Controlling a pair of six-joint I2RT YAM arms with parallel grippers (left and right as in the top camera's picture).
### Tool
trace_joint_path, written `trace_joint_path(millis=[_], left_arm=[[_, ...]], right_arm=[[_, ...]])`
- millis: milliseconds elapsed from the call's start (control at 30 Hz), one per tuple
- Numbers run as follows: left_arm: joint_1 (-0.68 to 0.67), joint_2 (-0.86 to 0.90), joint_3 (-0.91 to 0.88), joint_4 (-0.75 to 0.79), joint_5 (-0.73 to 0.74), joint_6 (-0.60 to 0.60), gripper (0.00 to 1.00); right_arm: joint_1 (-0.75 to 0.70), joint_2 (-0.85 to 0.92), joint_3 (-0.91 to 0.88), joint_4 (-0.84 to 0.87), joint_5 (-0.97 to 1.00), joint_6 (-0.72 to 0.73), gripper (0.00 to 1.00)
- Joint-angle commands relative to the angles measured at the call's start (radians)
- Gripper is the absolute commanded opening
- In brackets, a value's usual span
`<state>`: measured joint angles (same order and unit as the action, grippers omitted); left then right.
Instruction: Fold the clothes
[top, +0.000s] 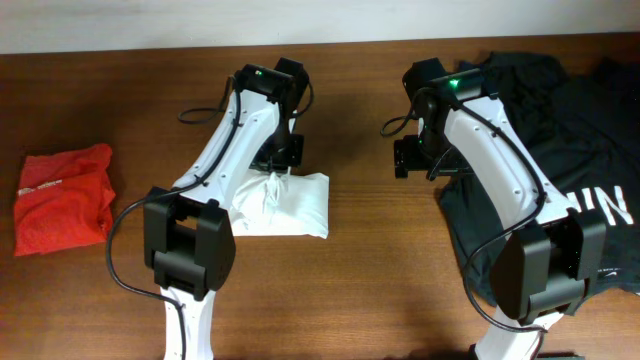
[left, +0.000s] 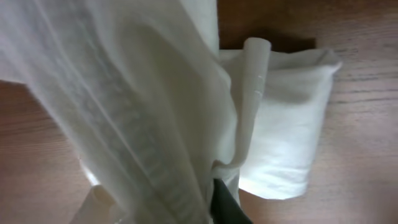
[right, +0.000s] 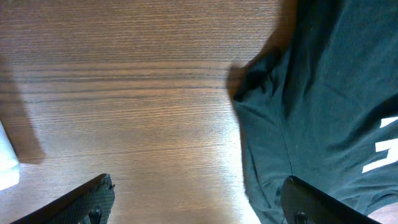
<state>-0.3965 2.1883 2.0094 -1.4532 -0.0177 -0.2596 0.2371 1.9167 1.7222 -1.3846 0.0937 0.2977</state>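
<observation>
The white T-shirt (top: 285, 205) lies folded into a small bundle on the table at centre left. My left gripper (top: 275, 162) is at its back edge, shut on a pinch of the white cloth, which rises toward it. In the left wrist view the white T-shirt (left: 155, 112) drapes over the fingers and fills most of the frame, with the folded bundle lying behind it. My right gripper (top: 415, 160) is open and empty over bare wood, beside the black shirt. Its fingers (right: 199, 202) stand wide apart.
A black shirt with white lettering (top: 560, 160) lies spread at the right; its edge shows in the right wrist view (right: 311, 112). An orange-red garment (top: 62, 195) lies folded at the far left. Bare wooden table (top: 370, 270) lies between.
</observation>
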Motion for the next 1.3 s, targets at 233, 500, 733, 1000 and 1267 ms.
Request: trace_joint_path(millis=[233,500,733,1000,1267], left_arm=[[0.021,-0.006,0.093,-0.029,0.277,0.113,0.44],[0.347,-0.065,0.200,-0.092,0.278,0.117,0.45],[0.566,-0.061,0.196,-0.068,0.292,0.115,0.54],[0.680,-0.061,0.196,-0.087,0.292,0.115,0.54],[0.687,-0.061,0.196,-0.093,0.292,0.115,0.54]], right_arm=[[-0.002,-0.013,0.010,0.032,-0.123,-0.068,0.92],[0.072,-0.013,0.010,0.186,-0.544,-0.276,0.92],[0.322,0.003,0.010,0.418,-0.467,-0.235,0.91],[0.490,0.148,0.010,0.533,-0.258,-0.050,0.88],[0.514,0.250,0.010,0.644,-0.192,0.103,0.63]])
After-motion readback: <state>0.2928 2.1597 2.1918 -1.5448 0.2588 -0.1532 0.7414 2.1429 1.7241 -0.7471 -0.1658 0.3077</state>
